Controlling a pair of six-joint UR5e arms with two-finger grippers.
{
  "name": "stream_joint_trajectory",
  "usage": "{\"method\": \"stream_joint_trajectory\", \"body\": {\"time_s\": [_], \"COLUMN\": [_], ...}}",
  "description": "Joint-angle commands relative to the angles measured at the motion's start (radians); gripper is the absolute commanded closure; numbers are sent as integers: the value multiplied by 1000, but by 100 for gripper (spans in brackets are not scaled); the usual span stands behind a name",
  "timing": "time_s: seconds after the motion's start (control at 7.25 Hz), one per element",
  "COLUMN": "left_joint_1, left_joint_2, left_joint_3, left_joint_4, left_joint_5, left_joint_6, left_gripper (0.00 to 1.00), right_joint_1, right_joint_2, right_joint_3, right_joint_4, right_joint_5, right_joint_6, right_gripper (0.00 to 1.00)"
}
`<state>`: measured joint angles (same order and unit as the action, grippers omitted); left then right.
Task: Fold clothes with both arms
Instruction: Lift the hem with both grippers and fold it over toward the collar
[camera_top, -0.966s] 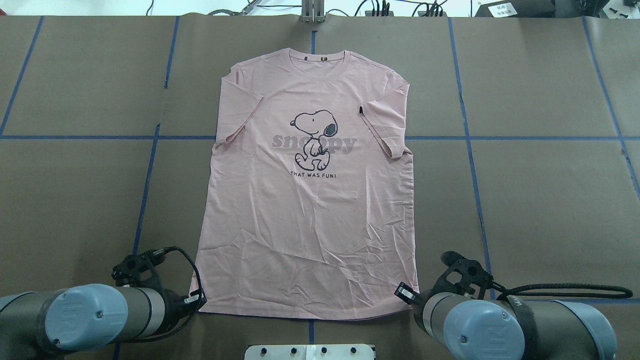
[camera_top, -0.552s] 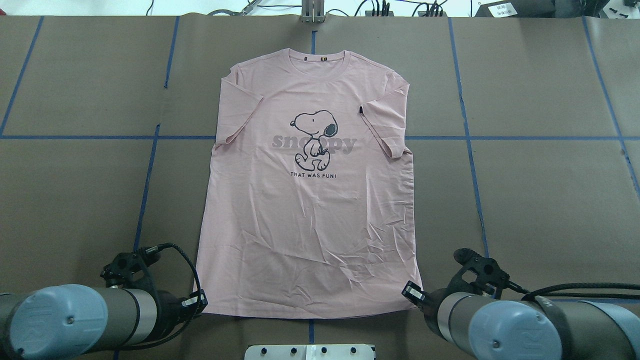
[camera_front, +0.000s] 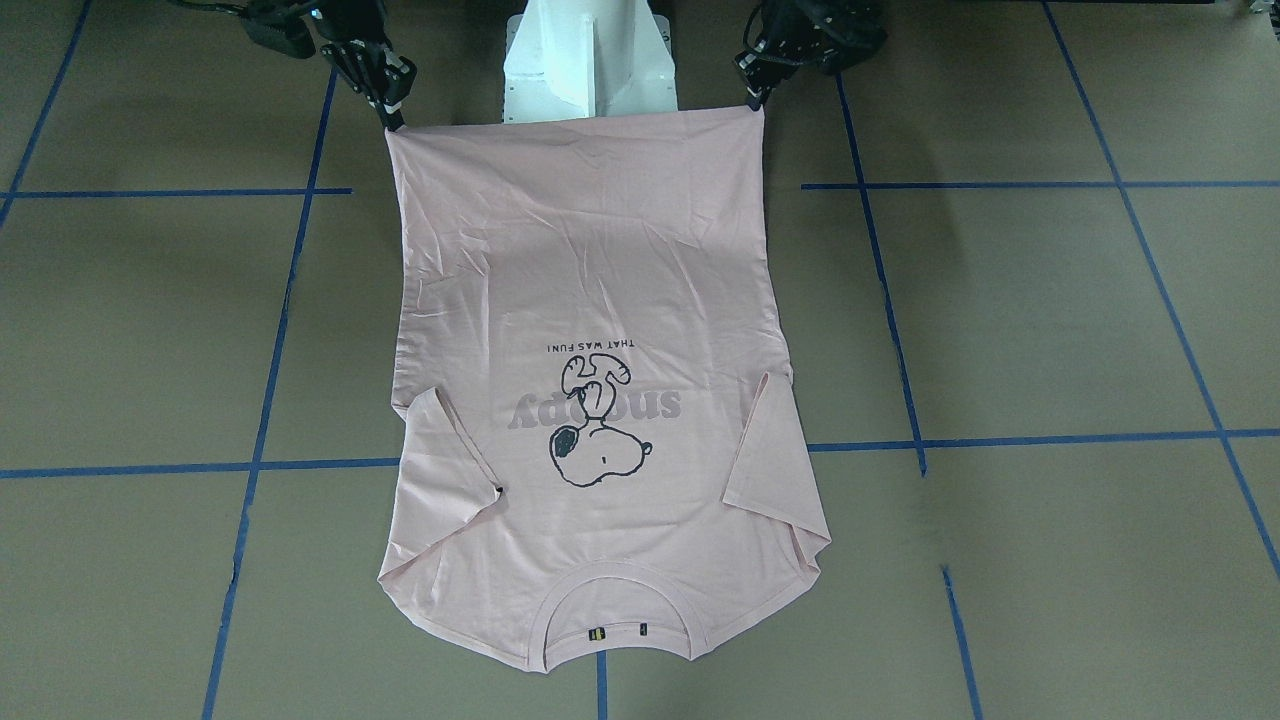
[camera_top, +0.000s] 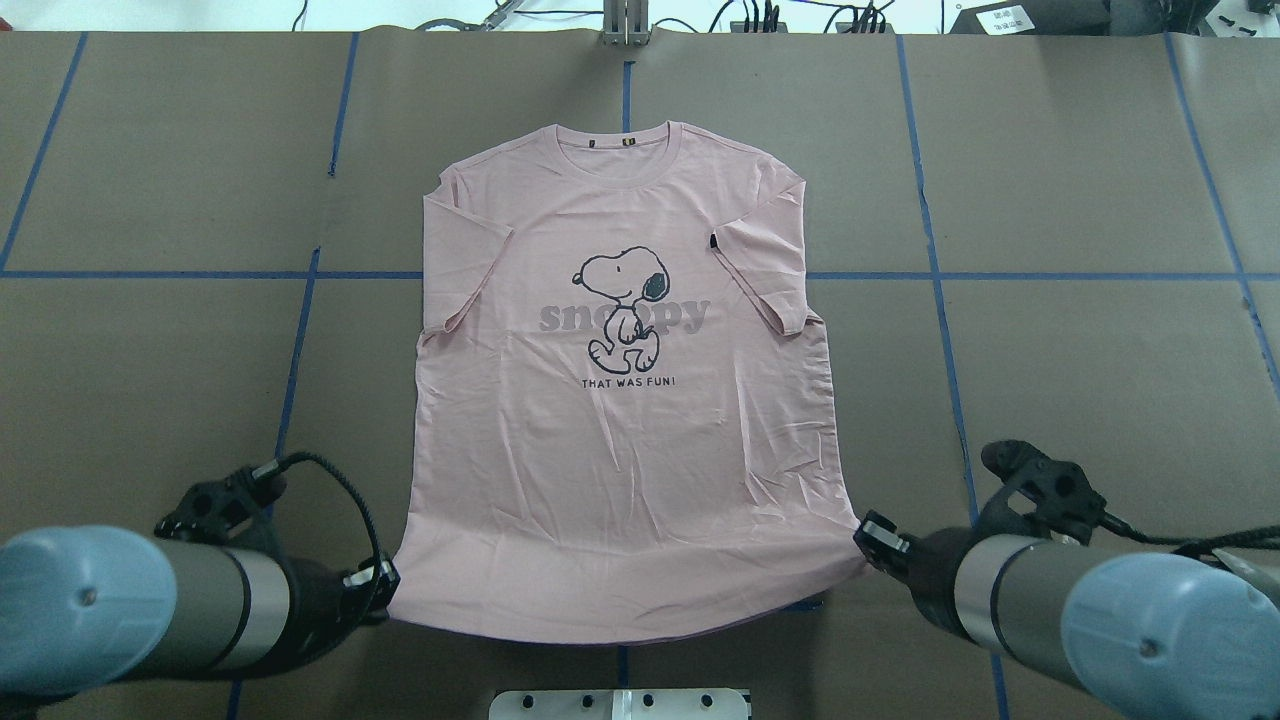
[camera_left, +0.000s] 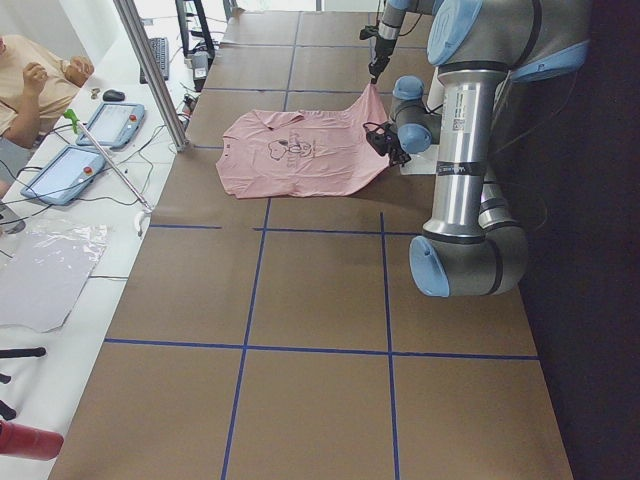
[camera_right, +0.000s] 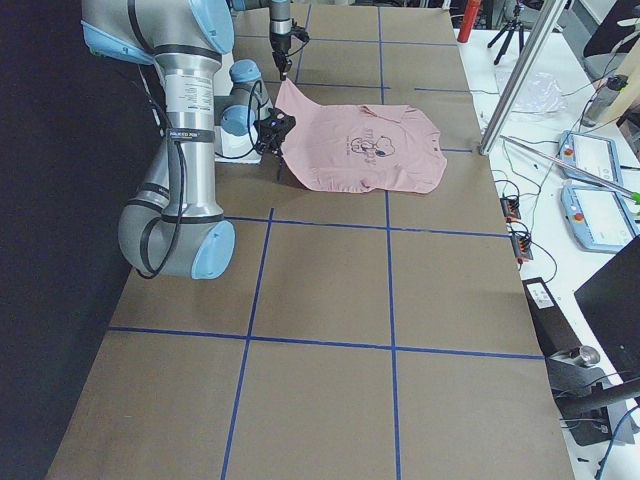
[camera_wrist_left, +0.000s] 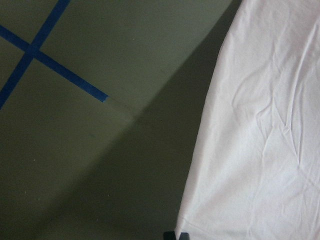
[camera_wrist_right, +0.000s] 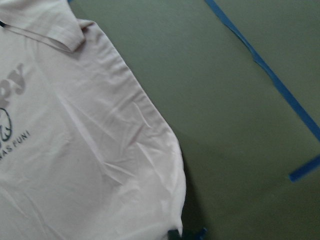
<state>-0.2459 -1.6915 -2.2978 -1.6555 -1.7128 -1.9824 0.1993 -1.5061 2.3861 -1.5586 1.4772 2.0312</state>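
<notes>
The light pink T-shirt (camera_top: 620, 440) with the black cartoon dog print lies face up, collar at the far side. Its near hem is raised off the table. My left gripper (camera_top: 385, 590) is shut on the hem's left corner. My right gripper (camera_top: 868, 533) is shut on the hem's right corner. In the front-facing view the shirt (camera_front: 590, 260) hangs between the left gripper (camera_front: 752, 98) and the right gripper (camera_front: 392, 118). The left wrist view shows the shirt's side edge (camera_wrist_left: 265, 150) above the fingertips. The right wrist view shows the shirt (camera_wrist_right: 85, 165) with part of its lettering.
The brown table (camera_top: 1080, 380) carries a grid of blue tape lines (camera_top: 940, 275). The white pedestal base (camera_front: 590, 60) stands just behind the raised hem. An operator (camera_left: 30, 85), tablets (camera_left: 110, 122) and a metal post (camera_left: 150, 70) are at the table's far edge.
Both grippers have lifted the hem corners and moved apart. The whole shirt has slid toward the robot, its collar now nearer. The hem is stretched between the grippers.
</notes>
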Motion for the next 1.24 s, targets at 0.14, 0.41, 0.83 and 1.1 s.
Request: {"method": "stream_joint_trajectory", "body": {"time_s": [0.14,0.41,0.83,1.1], "left_joint_1": [-287,-404,-513,-520], "left_joint_2": [-210,-304,-380,-495], "left_joint_3": [268,451,636,843], "left_joint_4": [0,-100,-217,-283], "left_joint_5": [-7,-5,-2,85], "left_joint_6": [271,397,457,471], "left_gripper": [100,100,100,100], "right_joint_1": [332,470,598,611], "right_joint_2": [373,484,679,785], "right_joint_3": [-430,-641,-995,-1232], "right_joint_4": [6,12,122,259], "right_joint_5": [137,184,238,238], "right_joint_6": [-295,-457,-526,-529], "right_gripper": [100,100,100,100]}}
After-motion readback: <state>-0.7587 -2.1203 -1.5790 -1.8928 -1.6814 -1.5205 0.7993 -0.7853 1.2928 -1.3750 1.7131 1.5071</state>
